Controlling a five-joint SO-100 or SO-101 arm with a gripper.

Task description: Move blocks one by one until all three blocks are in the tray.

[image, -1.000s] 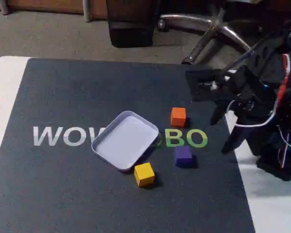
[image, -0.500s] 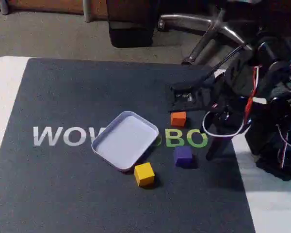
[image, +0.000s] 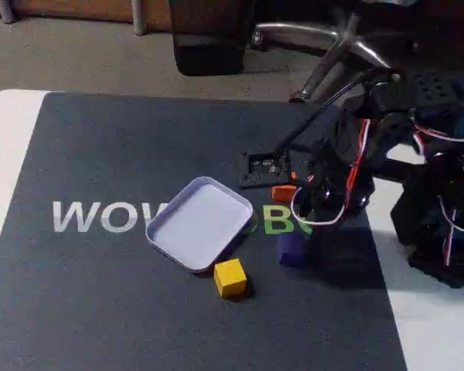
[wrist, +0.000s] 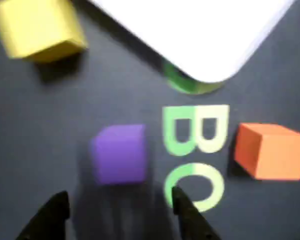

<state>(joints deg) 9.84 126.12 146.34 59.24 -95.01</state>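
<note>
- Dark mat (image: 124, 309) with pale and green lettering covers the table; chair legs (image: 332, 46) stand on the carpet behind.
- Wrist view: the gripper (wrist: 121, 212) is spread, its two dark tips low in the picture, with the purple block (wrist: 119, 154) at 12 o'clock just beyond the gap.
- Orange block (wrist: 271, 150) lies toward 2 o'clock, yellow block (wrist: 37, 29) toward 11 o'clock.
- Tray (image: 193, 224) sits past them, holding no block.

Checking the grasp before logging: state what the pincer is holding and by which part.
Nothing is held. In the wrist view the pincer is open, its fingertips apart just short of the purple block, not touching it.
</note>
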